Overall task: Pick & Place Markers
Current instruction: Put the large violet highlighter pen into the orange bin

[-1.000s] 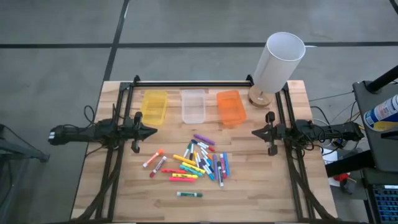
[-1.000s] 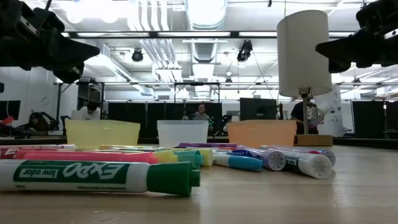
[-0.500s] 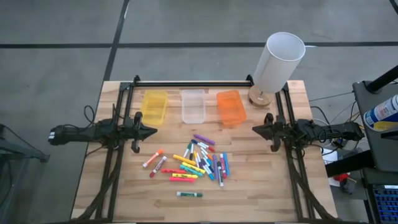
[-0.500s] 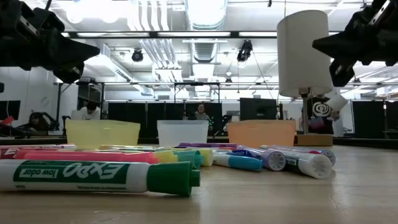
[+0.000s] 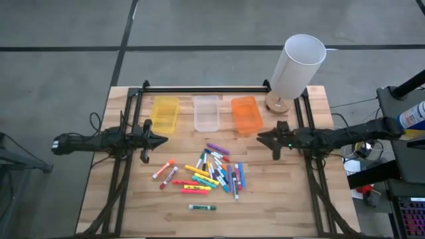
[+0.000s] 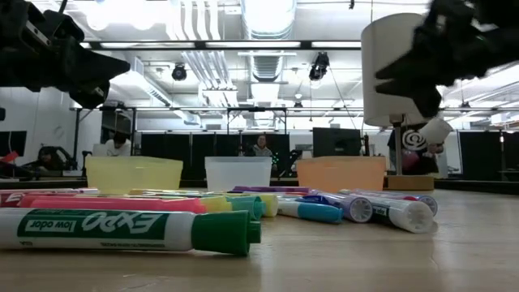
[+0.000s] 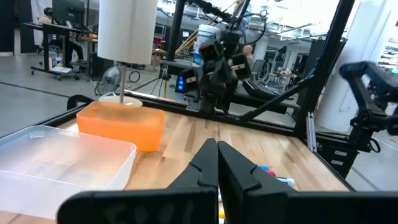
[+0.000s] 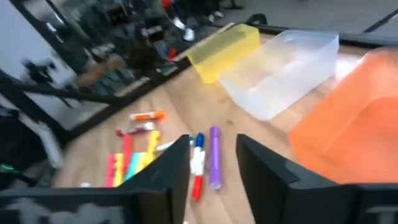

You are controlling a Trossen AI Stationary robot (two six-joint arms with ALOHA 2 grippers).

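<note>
The markers (image 5: 211,174) lie in a loose pile at the middle of the wooden table, several more (image 5: 165,174) to its left and a green one (image 5: 202,208) alone near the front; the low view shows that green one (image 6: 122,229) close up. My left gripper (image 5: 163,141) hovers shut at the table's left side, left of the pile; its shut fingers (image 7: 217,163) point across the table. My right gripper (image 5: 260,137) hangs open above the table, right of the pile and just in front of the orange bin; between its fingers (image 8: 211,163) the markers (image 8: 205,155) show below.
Three small bins stand in a row behind the markers: yellow (image 5: 165,113), clear (image 5: 206,113), orange (image 5: 246,114). A tall white cylinder on a wooden foot (image 5: 297,66) stands at the far right corner. Black frame rails (image 5: 206,88) run along the far edge and both sides.
My right gripper has moved from the table's right side toward its left edge, closing in on the marker pile, and its fingers have opened. The left arm and all the markers have kept still.
</note>
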